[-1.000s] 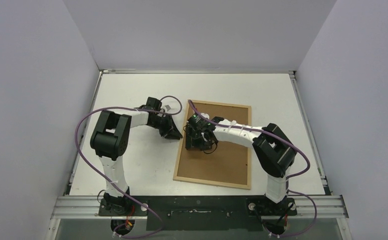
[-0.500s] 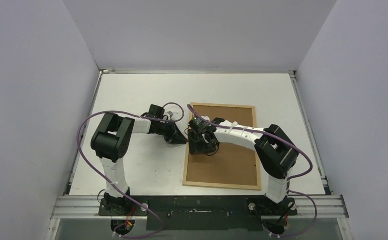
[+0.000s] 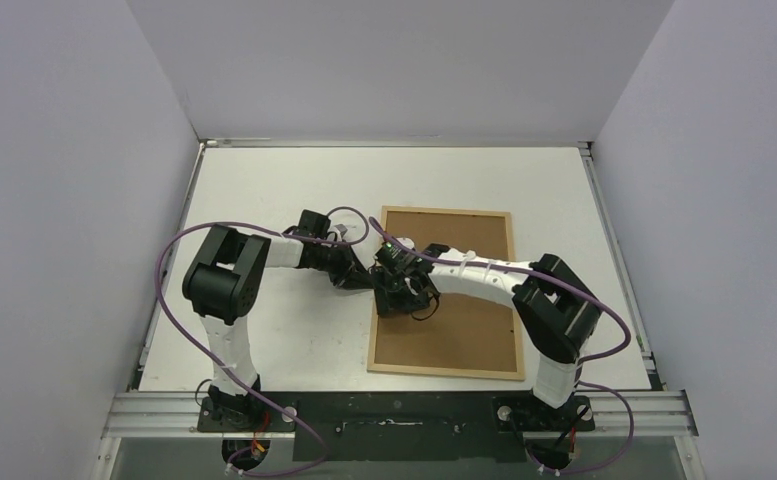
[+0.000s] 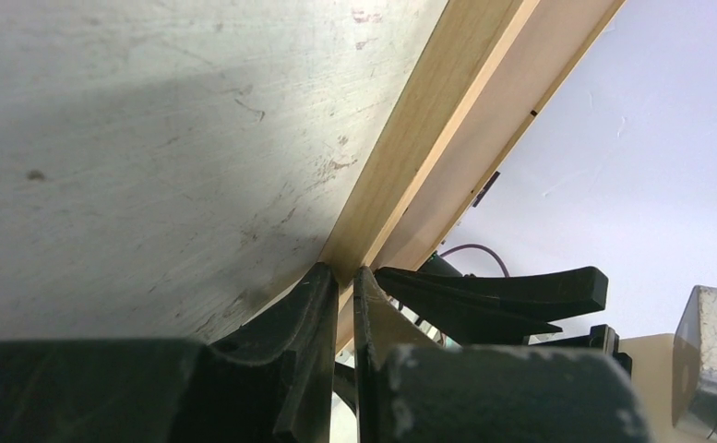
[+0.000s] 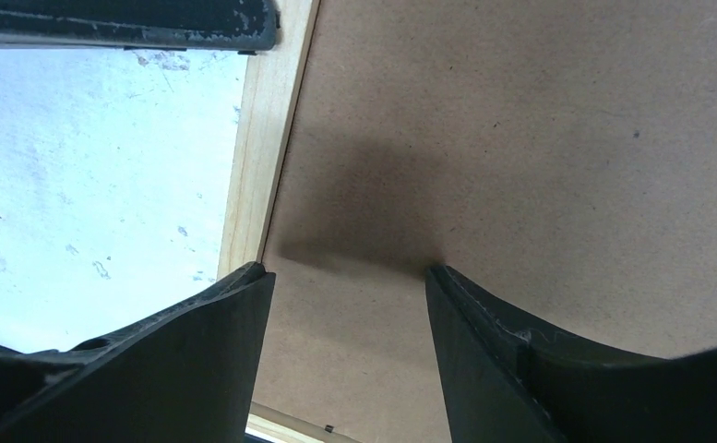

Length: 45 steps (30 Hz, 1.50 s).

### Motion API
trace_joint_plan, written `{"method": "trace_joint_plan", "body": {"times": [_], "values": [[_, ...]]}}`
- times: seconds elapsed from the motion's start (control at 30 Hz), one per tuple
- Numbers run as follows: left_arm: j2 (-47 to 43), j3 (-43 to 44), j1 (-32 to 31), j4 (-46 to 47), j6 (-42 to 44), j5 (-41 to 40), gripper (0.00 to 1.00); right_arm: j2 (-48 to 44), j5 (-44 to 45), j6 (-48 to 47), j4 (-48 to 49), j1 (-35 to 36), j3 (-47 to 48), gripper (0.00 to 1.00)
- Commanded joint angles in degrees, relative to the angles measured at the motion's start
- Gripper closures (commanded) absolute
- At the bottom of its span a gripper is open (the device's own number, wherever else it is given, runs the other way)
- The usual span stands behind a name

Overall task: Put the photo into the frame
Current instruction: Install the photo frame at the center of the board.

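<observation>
Left gripper (image 4: pixel 343 269), black fingers drawn almost together with only a slit between them, tips at the left outer edge of the large rectangular frame of thin light wood strips (image 3: pixel 444 372). Just beside it, right gripper (image 5: pixel 347 269) with fingers spread wide, low over the brown hardboard backing panel (image 5: pixel 520 138) just inside that edge. Frame flat on the scuffed white table (image 3: pixel 264 180), right of centre, long sides running away from the arm bases.
</observation>
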Motion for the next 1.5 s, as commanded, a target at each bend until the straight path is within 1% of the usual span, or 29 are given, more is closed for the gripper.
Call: {"method": "trace_joint_plan", "body": {"times": [0.0, 0.27, 0.73, 1.07, 1.33, 1.47], "values": [[4.1, -1.1, -1.3, -4.4, 1.6, -8.4, 1.00, 0.5, -1.8, -0.6, -0.3, 1.7, -1.4, 0.37], [4.4, -0.7, -1.0, -5.8, 2.2, -9.1, 1.00, 0.9, -0.4, -2.3, -1.7, 3.5, -3.6, 0.31], [4.4, -0.4, -0.8, -7.6, 3.1, -10.3, 1.00, 2.5, 2.7, -3.7, -2.2, 6.8, -4.8, 0.31], [4.3, -0.3, -0.5, -8.4, 3.8, -10.6, 1.00, 3.5, 3.9, -4.3, -1.2, 7.6, -7.3, 0.34], [4.4, 0.0, -0.1, -9.1, 4.3, -10.9, 1.00, 3.5, 3.2, -7.7, 1.2, 8.4, -12.7, 0.36], [4.5, 0.1, 0.0, -9.4, 4.3, -11.0, 1.00, 4.3, 3.1, -7.8, 2.0, 8.4, -13.6, 0.37]]}}
